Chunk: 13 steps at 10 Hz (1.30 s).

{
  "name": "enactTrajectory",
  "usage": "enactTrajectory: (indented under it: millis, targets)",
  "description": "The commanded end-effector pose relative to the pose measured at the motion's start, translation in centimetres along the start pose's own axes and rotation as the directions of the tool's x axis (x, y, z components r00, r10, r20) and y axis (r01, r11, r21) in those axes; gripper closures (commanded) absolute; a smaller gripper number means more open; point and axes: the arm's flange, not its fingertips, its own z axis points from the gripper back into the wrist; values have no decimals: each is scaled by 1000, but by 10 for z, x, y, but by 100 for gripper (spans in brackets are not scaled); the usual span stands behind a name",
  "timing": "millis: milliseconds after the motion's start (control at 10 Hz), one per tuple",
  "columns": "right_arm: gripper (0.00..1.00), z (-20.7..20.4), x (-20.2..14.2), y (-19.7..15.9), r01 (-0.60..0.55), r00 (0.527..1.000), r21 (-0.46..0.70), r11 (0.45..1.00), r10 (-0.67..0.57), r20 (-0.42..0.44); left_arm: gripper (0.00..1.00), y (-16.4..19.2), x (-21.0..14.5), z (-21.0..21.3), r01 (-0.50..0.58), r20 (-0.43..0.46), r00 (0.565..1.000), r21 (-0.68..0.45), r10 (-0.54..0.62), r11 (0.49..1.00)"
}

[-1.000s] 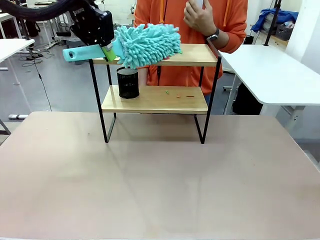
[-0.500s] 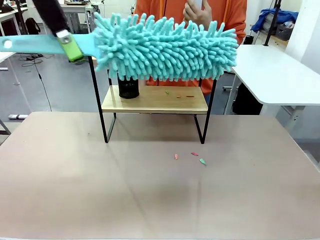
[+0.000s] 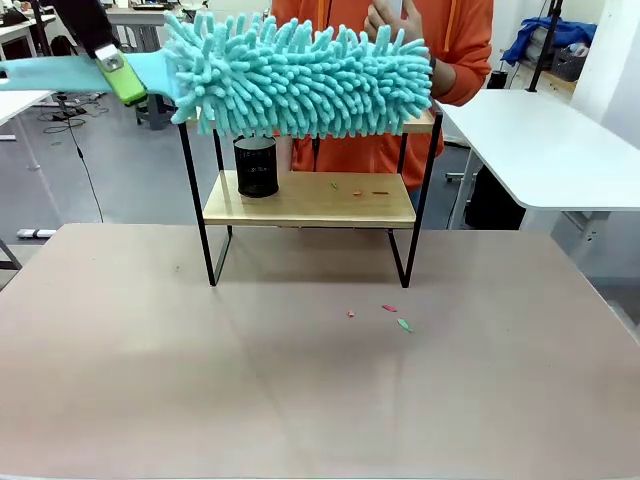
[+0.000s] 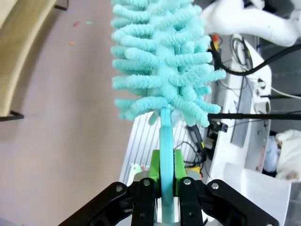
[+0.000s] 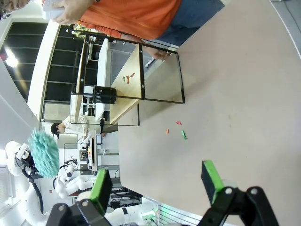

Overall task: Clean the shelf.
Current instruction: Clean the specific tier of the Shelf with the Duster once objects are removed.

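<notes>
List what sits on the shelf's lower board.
On the shelf, lower board: a black mesh cup at its left end and a few small scraps near the middle. The cup's rim is in view, and nothing sticks out of it.

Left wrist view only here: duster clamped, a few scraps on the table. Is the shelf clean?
Observer: No. A few small scraps lie on the lower board of the shelf, right of middle in the front view.
Operator: Anything else on that board?
Observer: A black mesh cup stands near its left end.
Operator: Other arm?
Observer: The right gripper is open and empty, over the table.
</notes>
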Motion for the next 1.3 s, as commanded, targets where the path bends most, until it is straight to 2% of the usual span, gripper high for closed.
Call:
enactTrajectory:
  millis: [0, 100, 200, 300, 500, 600, 700, 800, 900, 1000, 1200]
  targets:
    - [0, -3, 2, 0, -26, 1000, 25, 999, 26, 18, 87, 0, -50, 61, -151, 246, 961, 102, 122, 983]
    - [0, -3, 2, 0, -26, 1000, 25, 999, 26, 18, 87, 5, -92, 90, -293, 391, 894, 144, 218, 945]
    - [0, -3, 2, 0, -26, 1000, 25, 999, 26, 18, 87, 16, -142, 106, -465, 523, 782, 124, 340, 877]
    - [0, -3, 2, 0, -26, 1000, 25, 999, 26, 18, 87, 29, -176, 108, -549, 576, 699, 52, 424, 834]
    - [0, -3, 2, 0, -26, 1000, 25, 999, 26, 18, 87, 73, -217, 91, -691, 650, 523, -56, 551, 721]
    - [0, -3, 2, 0, -26, 1000, 25, 999, 26, 18, 87, 94, -228, 81, -756, 684, 454, -44, 571, 653]
    - [0, -3, 2, 0, -26, 1000, 25, 999, 26, 18, 87, 122, -236, 64, -807, 726, 418, 21, 546, 590]
    - [0, -3, 2, 0, -26, 1000, 25, 999, 26, 18, 87, 148, -238, 45, -802, 735, 439, 60, 518, 595]
    - [0, -3, 2, 0, -26, 1000, 25, 999, 26, 18, 87, 163, -236, 34, -822, 695, 450, 77, 560, 565]
    - [0, -3, 2, 0, -26, 1000, 25, 999, 26, 18, 87, 141, -254, 68, -801, 710, 428, 11, 560, 598]
    - [0, -3, 2, 0, -26, 1000, 25, 999, 26, 18, 87, 141, -254, 68, -801, 710, 428, 11, 560, 598]
